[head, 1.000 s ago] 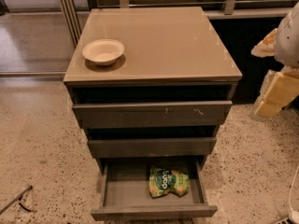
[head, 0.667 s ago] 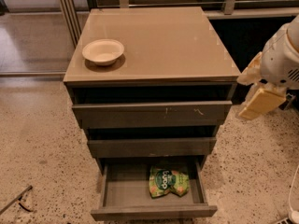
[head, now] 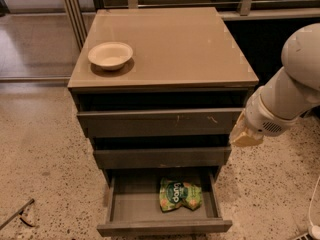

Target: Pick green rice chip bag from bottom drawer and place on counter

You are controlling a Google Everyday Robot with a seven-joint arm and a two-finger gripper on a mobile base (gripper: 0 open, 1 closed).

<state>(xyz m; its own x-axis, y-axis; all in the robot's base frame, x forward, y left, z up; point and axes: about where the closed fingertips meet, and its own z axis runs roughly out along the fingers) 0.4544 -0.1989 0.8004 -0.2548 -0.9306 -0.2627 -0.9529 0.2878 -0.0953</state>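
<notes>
Change: since the earlier frame the arm point(head: 292, 84) has swung left and down, bringing the claw point(head: 245, 134) closer to the cabinet's right side; the bag and the bowl lie where they were.
Claw: you see it as a tan piece at the end of the white arm, beside the right end of the top drawer point(head: 160, 122) and above the middle drawer's point(head: 162, 157) right corner. It hangs over the floor, not over any drawer.
Claw state: you cannot tell how far open it is; nothing shows in its hold.
Green rice chip bag point(head: 179, 195): it lies flat inside the bottom drawer point(head: 135, 206), right of centre and toward the back, with its dark round logo facing up. It is well apart from the claw, lower and to the left of it.
Bottom drawer: pulled out far enough that you see its grey inside and both side walls; the bag is the only thing showing in it.
Upper drawers: both fronts show a dark gap above them.
Tabletop point(head: 180, 44): glossy beige, carrying a pale bowl point(head: 110, 55) near its front left corner.
Floor point(head: 45, 154): speckled, with a thin dark rod point(head: 15, 215) at your lower left.
</notes>
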